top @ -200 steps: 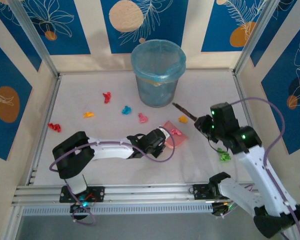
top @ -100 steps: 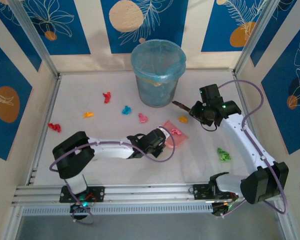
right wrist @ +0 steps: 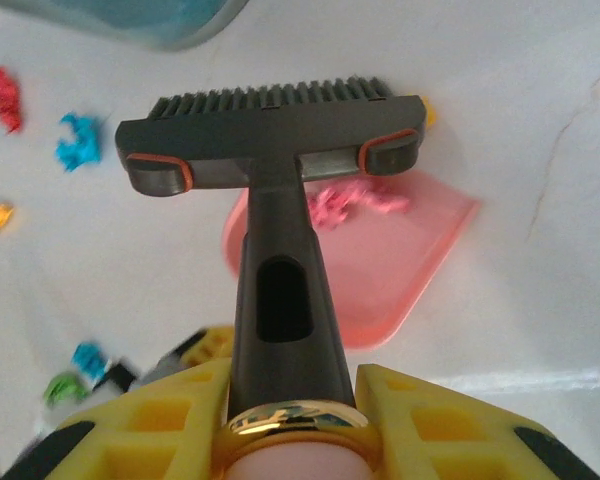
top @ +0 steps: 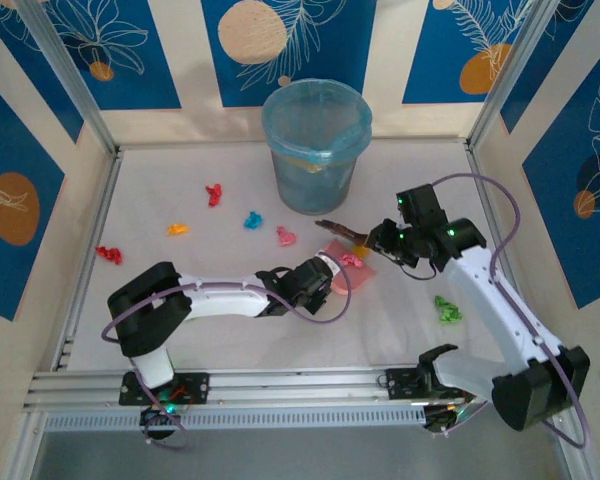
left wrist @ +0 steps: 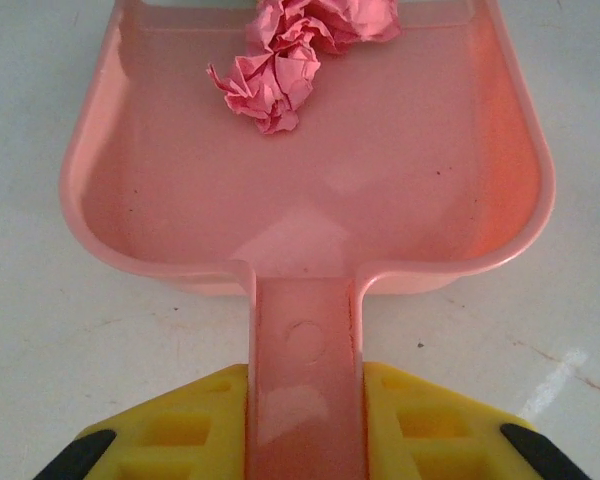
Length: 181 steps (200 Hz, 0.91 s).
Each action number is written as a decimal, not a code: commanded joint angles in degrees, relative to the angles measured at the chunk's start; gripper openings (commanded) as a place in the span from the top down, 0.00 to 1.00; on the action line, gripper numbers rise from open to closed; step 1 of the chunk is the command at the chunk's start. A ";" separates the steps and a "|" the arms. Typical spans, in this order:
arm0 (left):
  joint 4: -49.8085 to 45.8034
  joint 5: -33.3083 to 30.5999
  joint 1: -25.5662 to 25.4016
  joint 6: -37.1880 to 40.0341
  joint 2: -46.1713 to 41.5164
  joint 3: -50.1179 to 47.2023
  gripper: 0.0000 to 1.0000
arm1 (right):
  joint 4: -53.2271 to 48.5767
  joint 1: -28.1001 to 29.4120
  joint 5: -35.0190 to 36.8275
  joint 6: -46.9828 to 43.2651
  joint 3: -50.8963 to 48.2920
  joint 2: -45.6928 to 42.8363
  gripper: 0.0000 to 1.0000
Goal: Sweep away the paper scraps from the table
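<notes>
Currently, pink plastic dustpan (left wrist: pixel 310 190) with pink paper scraps (left wrist: pixel 280 70) clamped by left gripper (left wrist: pixel 305 420), dark grey bristled brush (right wrist: pixel 270 120) by right gripper (right wrist: pixel 290 410).

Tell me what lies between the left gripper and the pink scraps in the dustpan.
The handle and bare floor of the dustpan, seen in the left wrist view; the left gripper is shut on that handle.

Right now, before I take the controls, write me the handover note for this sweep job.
Left gripper: shut on the dustpan handle, dustpan resting on the table.
Right gripper: shut on the brush, head by the pan's open edge.
Done: pink scraps in the pan.
Left: loose scraps, red, orange, blue, pink left of the pan, a green scrap beside the right arm.
</notes>
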 commanded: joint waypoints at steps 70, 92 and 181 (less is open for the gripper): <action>0.19 -1.01 -0.34 1.08 1.12 0.44 1.00 | -4.64 0.30 1.92 4.43 -1.25 -15.96 1.00; 0.36 -0.77 -0.38 1.20 0.95 0.23 1.00 | -4.41 -0.38 7.47 3.43 -0.28 -13.37 1.00; 0.00 -0.97 -0.37 1.30 0.96 0.43 1.00 | 0.46 -3.28 6.63 -0.66 0.98 1.93 1.00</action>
